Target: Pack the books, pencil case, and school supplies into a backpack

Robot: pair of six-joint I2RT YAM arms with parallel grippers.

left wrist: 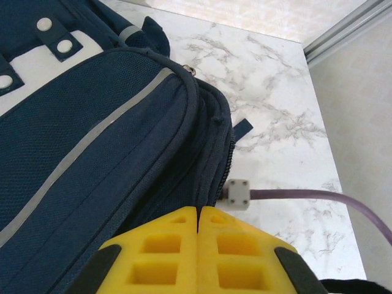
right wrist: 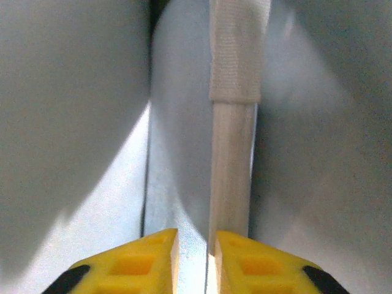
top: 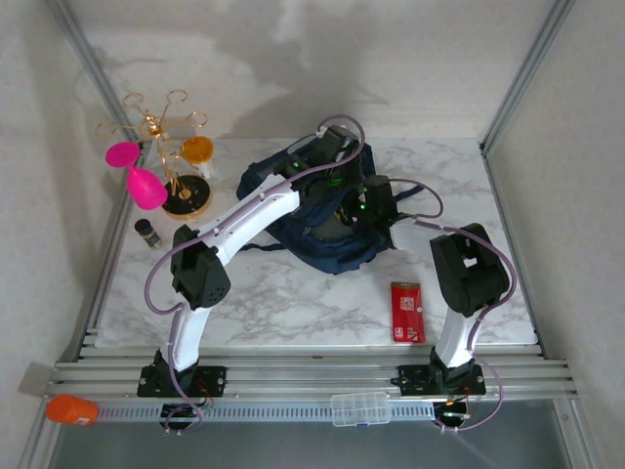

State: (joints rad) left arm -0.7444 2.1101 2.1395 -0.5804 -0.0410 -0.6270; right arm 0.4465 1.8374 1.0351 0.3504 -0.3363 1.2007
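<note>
The backpack lies in the middle of the table, toward its far edge, with both arms reaching over it. It is a large dark navy fabric bag, slumped and rumpled, and one dark strap trails onto the marble at its left.

From the left wrist, the backpack is seen close up as coarse navy weave. A grey trim stripe runs slantwise across the panel. At the top left is a white patch crossed by navy tabs with white snaps; zip seams curve round the corner, and a short navy tab pokes out onto the table. The left claw has its yellow fingers pressed flat together with nothing between them, just beside the bag's edge. The right arm's purple cable with a grey block on it loops above the marble.

The right claw stands narrow, a thin gap between the yellow fingers and nothing seen in that gap. Pale grey walls close in on both sides. A pale strip capped by white webbing runs down to the right-hand finger; whether it touches the finger cannot be told.

A flat red item lies on the table near the right arm, well apart from the backpack. At the far left stands a gold rack with pink and orange glasses, and a small dark bottle stands near it.
</note>
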